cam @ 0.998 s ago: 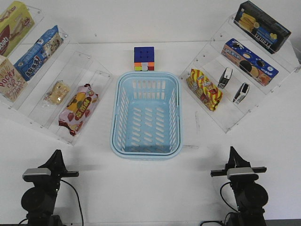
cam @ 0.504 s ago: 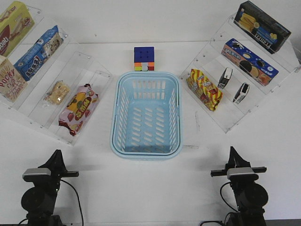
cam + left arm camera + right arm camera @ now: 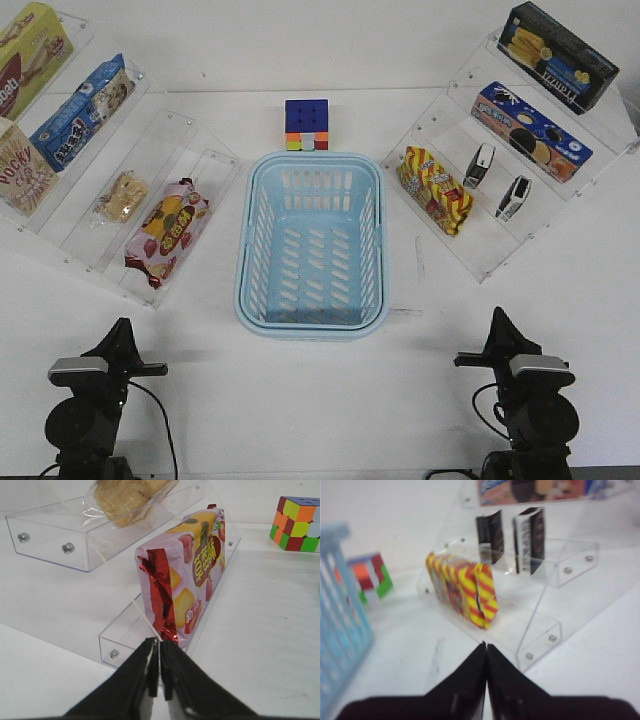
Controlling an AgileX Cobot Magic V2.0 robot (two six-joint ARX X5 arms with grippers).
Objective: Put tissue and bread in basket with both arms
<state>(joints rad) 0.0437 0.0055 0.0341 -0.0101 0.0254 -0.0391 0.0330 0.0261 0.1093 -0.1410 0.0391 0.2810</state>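
Both arms sit at the table's near edge, the left gripper (image 3: 159, 672) and right gripper (image 3: 486, 672) with fingers pressed together, holding nothing. The basket (image 3: 246, 262) stands centre; the bread (image 3: 120, 196) rests on the left shelf, two tissue packs (image 3: 479, 165) on the right shelf.

The bread (image 3: 131, 499) is cut off by the left wrist view's edge. The right wrist view is blurred; the basket (image 3: 342, 625) there runs off the frame's side.

Snacks on clear racks, cube on the white desk (image 3: 330, 400).
A multicoloured puzzle cube (image 3: 307, 125) sits mid-desk; a pink-and-yellow snack bag (image 3: 166, 231) lies on the left clear acrylic rack (image 3: 205, 165), a red-and-yellow striped bag (image 3: 434, 189) on the right.
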